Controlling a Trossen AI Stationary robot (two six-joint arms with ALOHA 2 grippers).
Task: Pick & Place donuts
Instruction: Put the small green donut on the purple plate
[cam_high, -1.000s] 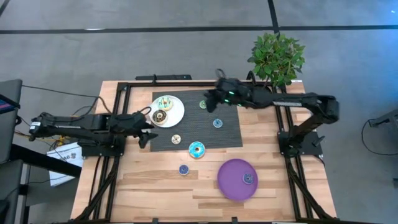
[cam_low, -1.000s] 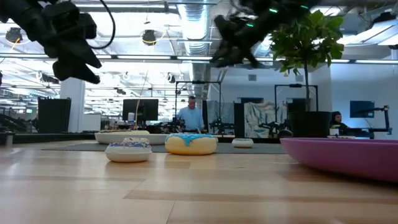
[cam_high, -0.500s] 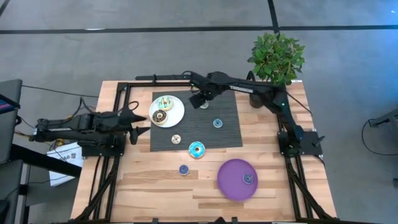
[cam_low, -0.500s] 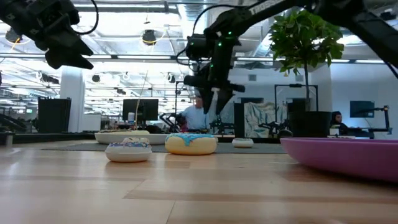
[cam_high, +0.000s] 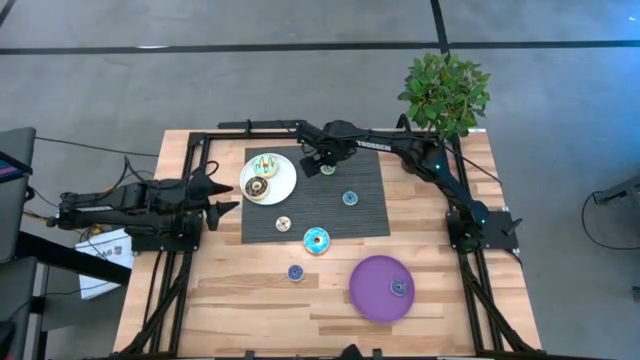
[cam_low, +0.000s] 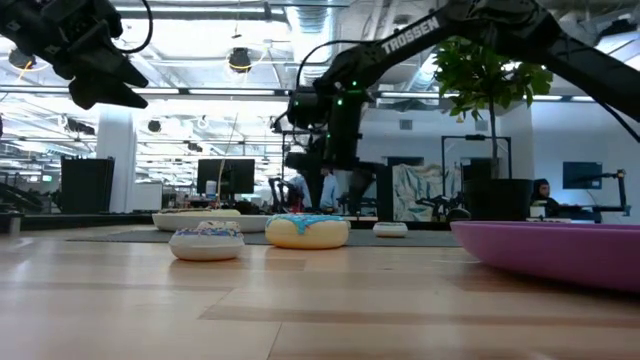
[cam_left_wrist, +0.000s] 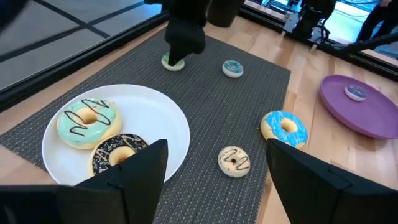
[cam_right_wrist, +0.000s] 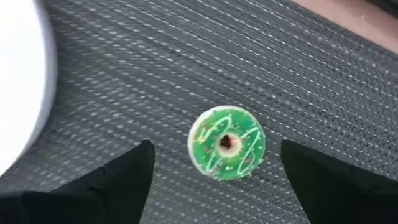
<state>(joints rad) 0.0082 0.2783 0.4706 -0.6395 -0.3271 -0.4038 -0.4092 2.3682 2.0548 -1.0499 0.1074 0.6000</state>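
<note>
Now, your right gripper (cam_right_wrist: 214, 177) hangs over green donut (cam_right_wrist: 227, 142) on dark mat (cam_high: 360, 205), fingers spread wide either side, not touching. Centre ring between tips, drop straight down, close gently; small ring, likely to skid on weave. White plate (cam_high: 285, 185) just beside, holds teal and brown donuts. Left gripper (cam_left_wrist: 214, 171) waits near plate, fingers apart, empty. Hidden: in high view arm covers most of green donut. Height above mat hard to judge; probably close, check low view.
</note>
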